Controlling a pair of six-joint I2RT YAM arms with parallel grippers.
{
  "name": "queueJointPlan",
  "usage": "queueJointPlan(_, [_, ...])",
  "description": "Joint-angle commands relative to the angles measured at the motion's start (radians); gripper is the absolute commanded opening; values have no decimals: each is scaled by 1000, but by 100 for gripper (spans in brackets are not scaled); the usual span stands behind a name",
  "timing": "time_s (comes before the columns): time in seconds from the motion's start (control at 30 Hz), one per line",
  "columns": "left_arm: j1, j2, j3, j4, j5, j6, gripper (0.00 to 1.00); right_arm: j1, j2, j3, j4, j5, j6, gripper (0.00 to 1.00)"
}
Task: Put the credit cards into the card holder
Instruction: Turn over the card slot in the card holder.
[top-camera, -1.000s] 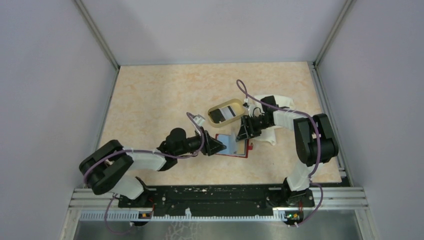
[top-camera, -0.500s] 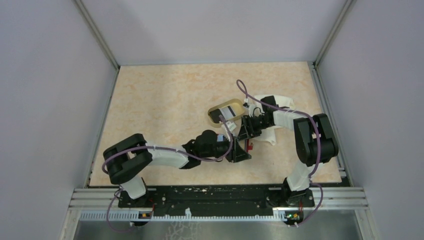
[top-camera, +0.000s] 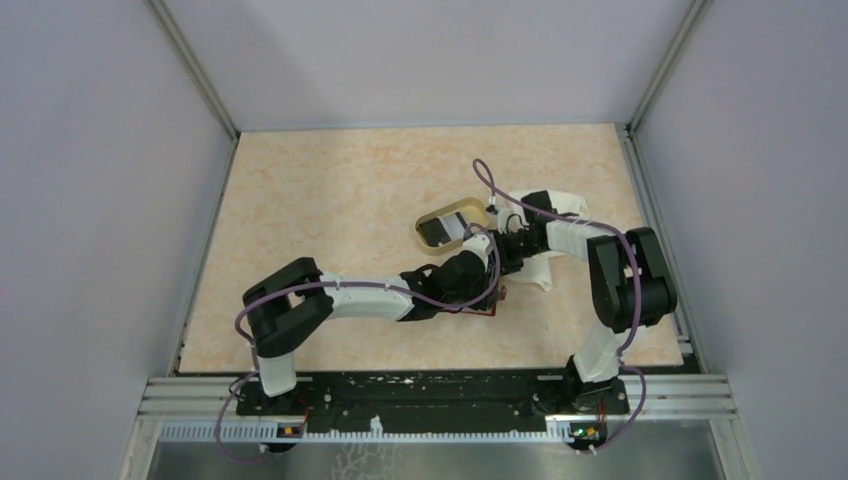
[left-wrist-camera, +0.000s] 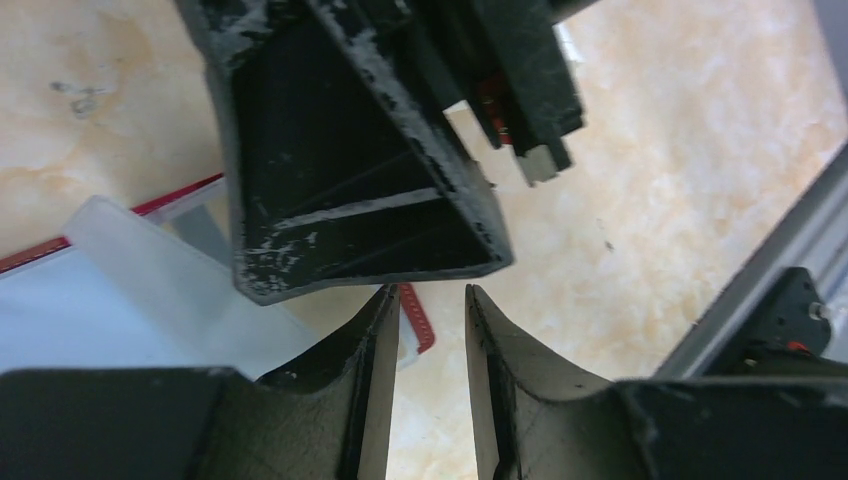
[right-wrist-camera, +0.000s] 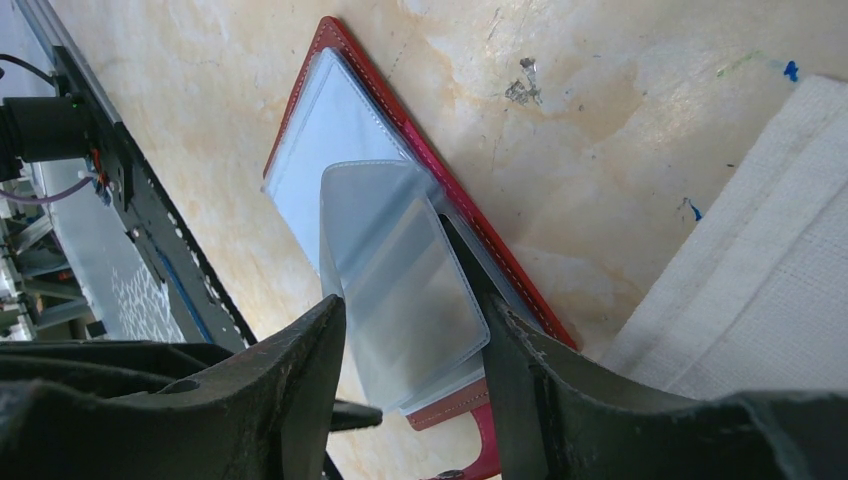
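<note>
The red card holder (right-wrist-camera: 400, 122) lies open on the table with its clear sleeves (right-wrist-camera: 400, 260) fanned out. My right gripper (right-wrist-camera: 412, 305) stands open over its near end, one finger on each side of the top sleeve. My left gripper (left-wrist-camera: 430, 295) is open by a narrow gap, tips close under the right gripper's body (left-wrist-camera: 350, 180). The holder's red strap (left-wrist-camera: 417, 318) lies just beyond its left finger, with bare table showing in the gap. In the top view both grippers (top-camera: 490, 280) meet over the holder, which is mostly hidden. Black credit cards (top-camera: 437, 232) lie in the tan tray (top-camera: 470, 203).
A white cloth (right-wrist-camera: 760, 260) lies just right of the holder, under the right arm (top-camera: 560, 205). The black base rail (top-camera: 430, 385) runs along the near table edge.
My left arm has swung right across the holder until its gripper sits against the right gripper, and its jaws have narrowed. The right arm has stayed put.
</note>
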Motion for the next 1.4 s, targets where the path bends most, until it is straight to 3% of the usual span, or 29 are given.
queueJointPlan(0.0, [-6,22,48,-88,-102,37,37,3,13,34,5,25,-13,52])
queueJointPlan(0.77, [-6,-25,43,-223,-272,65,41,3,-3,45,-11,35,-33,54])
queueJointPlan(1.1, [-2,-75,-28,-186,-282,60,41,-9,-159,25,9,150,-117,54])
queueJointPlan(1.2, [1,-79,-36,-182,-280,60,41,-9,-182,10,24,155,-123,47])
queueJointPlan(1.37, [11,-87,-48,-179,-269,54,41,0,-124,25,-14,121,-138,18])
